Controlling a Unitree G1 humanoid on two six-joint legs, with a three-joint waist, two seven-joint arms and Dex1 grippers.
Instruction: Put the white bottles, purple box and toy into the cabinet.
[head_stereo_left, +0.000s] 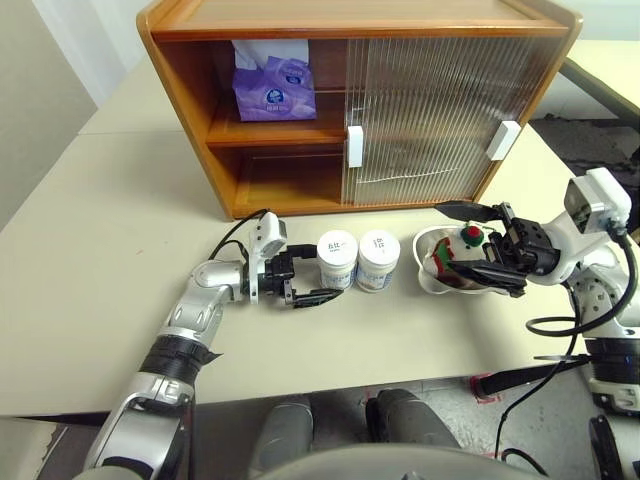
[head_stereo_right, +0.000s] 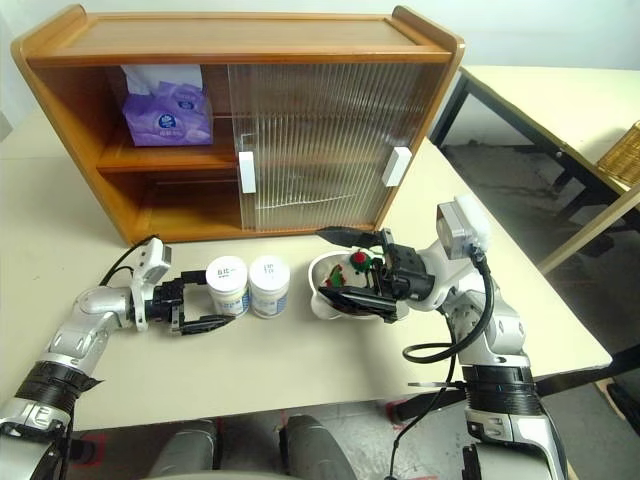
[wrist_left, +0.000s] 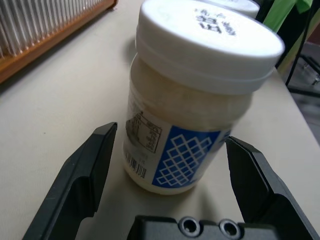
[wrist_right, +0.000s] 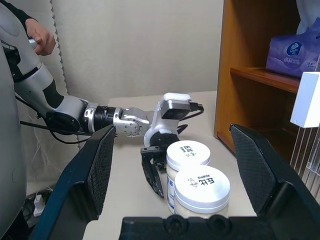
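Two white bottles (head_stereo_left: 357, 259) with blue lattice labels, lid print unreadable, left claw (head_stereo_left: 306, 282) and right claw (head_stereo_left: 478, 243) both open

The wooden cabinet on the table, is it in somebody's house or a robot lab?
Probably a lab or test room: the two-shelf wooden cabinet sits on a plain beige table beside bare white walls, and cables trail on the grey floor.
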